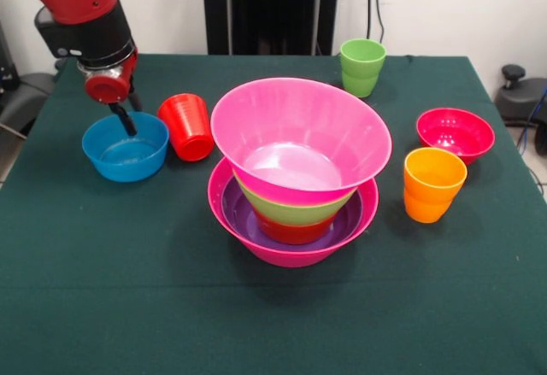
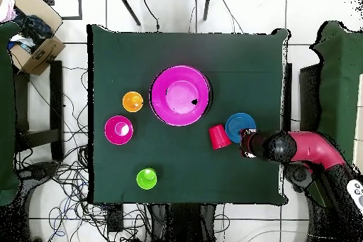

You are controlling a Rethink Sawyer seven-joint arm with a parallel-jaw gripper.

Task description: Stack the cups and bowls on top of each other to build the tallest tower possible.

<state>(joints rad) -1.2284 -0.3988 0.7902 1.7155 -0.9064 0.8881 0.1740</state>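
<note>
Front view shows the tower (image 1: 295,174) in profile: a hot-pink base bowl (image 1: 256,245) holding a purple bowl (image 1: 244,217), a red one (image 1: 295,230), a lime green one (image 1: 295,211), and a second large pink bowl (image 1: 299,140) tilted on top. Overhead view shows only the pink top of the stack, near the middle of the green-clothed bench (image 1: 128,298).

Overhead adds the arm reaching in from the bench edge, its wrist beside the blue bowl (image 2: 241,123).

In the front view, the hand (image 1: 126,121) sits at far left, a dark finger (image 1: 125,119) dipping inside the blue bowl at its far rim. Hand spread: wide, though only one finger shows clearly. Nothing seen held.

Red cup (image 1: 188,125) lies tipped just right of the blue bowl, between it and the tower. Green cup (image 1: 362,66) upright, at the back, just right of centre. Orange cup (image 1: 432,184) upright right of the tower, crimson bowl (image 1: 455,134) just behind it.
</note>
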